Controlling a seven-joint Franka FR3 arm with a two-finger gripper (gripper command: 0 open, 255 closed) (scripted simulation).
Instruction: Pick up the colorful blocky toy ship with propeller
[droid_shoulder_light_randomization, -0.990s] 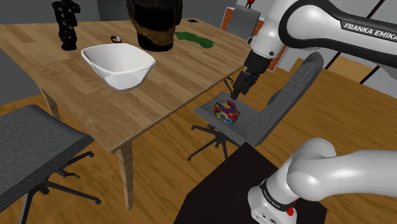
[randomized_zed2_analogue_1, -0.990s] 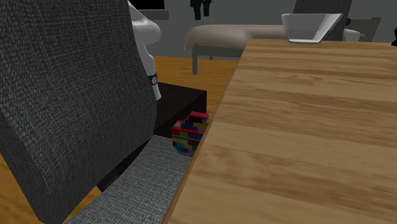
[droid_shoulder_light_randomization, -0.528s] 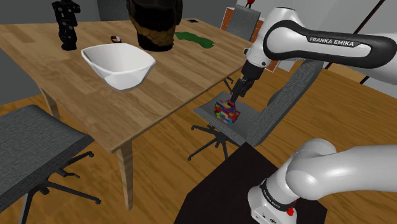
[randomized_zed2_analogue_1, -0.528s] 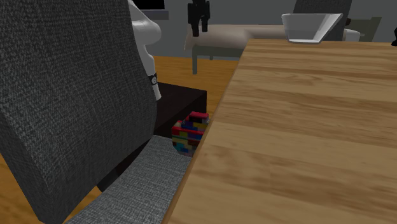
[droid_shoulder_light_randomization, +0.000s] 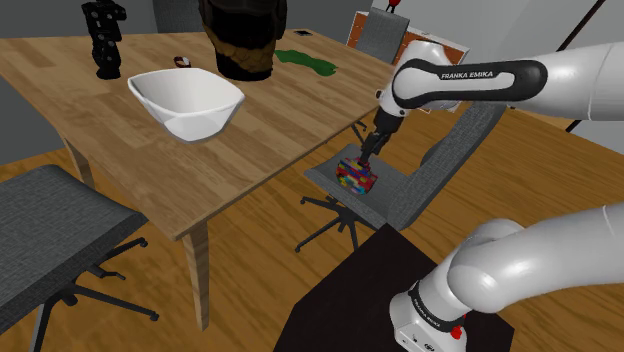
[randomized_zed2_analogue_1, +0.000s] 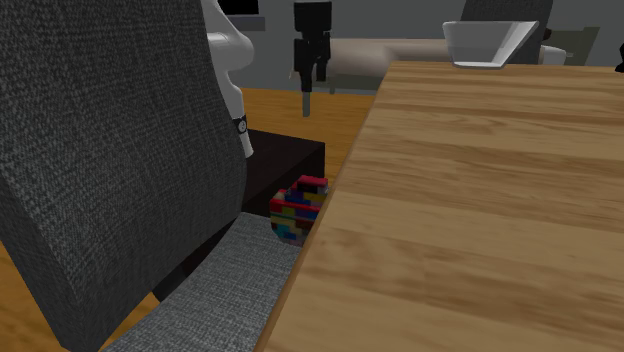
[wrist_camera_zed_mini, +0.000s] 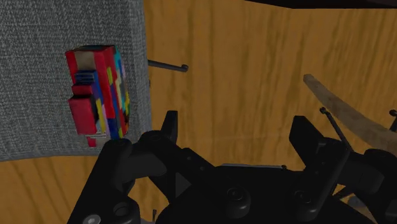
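The pincer (wrist_camera_zed_mini: 236, 137) stands wide, its two black fingers (wrist_camera_zed_mini: 170, 130) well apart, with only wooden floor (wrist_camera_zed_mini: 242, 70) showing in the gap. It holds nothing. The ship (wrist_camera_zed_mini: 98, 89), a block of red, blue, yellow and green bricks, lies just outside one finger, not between the two, and touches neither. It rests on a grey chair seat (wrist_camera_zed_mini: 38, 76), close to the seat's edge.

In the shoulder view the pincer (droid_shoulder_light_randomization: 367, 152) hangs just over the ship (droid_shoulder_light_randomization: 356, 177), and the seat (droid_shoulder_light_randomization: 400, 195) spreads under the ship only. The second exterior view shows the pincer (randomized_zed2_analogue_1: 307, 95) above and behind the ship (randomized_zed2_analogue_1: 298, 210), with a clear gap between them.

Past the pincer, beside the chair, stands the wooden surface (droid_shoulder_light_randomization: 250, 140). Farther off on it sits a white bowl (droid_shoulder_light_randomization: 188, 100), and beyond that a dark vase (droid_shoulder_light_randomization: 243, 35) and a black figure (droid_shoulder_light_randomization: 103, 38).
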